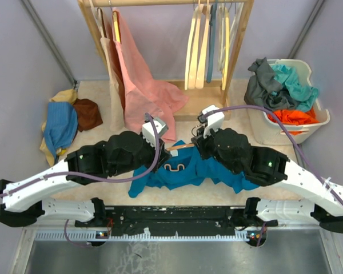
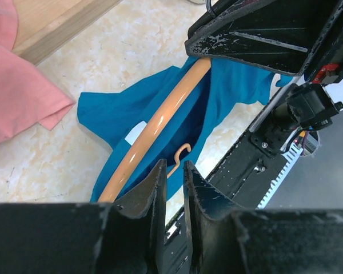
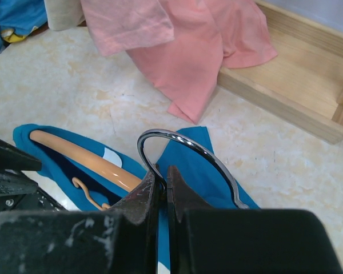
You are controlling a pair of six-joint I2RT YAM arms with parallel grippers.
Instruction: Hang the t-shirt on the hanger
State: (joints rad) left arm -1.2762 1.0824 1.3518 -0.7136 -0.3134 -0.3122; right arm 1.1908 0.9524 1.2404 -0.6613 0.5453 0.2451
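The teal-blue t-shirt [image 1: 186,174] lies crumpled on the table between the two arms. The orange-tan hanger [image 1: 179,146] is partly inside it, its wavy lower bar [image 1: 174,167] showing. In the left wrist view one hanger arm [image 2: 160,120] runs through the t-shirt's [image 2: 106,111] neck opening, beside the white label [image 2: 136,132]. My right gripper [image 3: 162,174] is shut on the stem of the metal hook [image 3: 186,142]. My left gripper [image 2: 174,171] hovers just above the cloth, its jaws a narrow slit apart with nothing between them. In the top view the left gripper [image 1: 162,149] and right gripper [image 1: 198,142] stand close together.
A wooden rack [image 1: 234,57] at the back holds a pink garment [image 1: 143,85] and pale hangers [image 1: 197,48]; its base board [image 3: 286,97] lies near. A white basket [image 1: 317,123] of clothes stands at the right. A pile of blue, brown and yellow cloth [image 1: 66,123] lies at the left.
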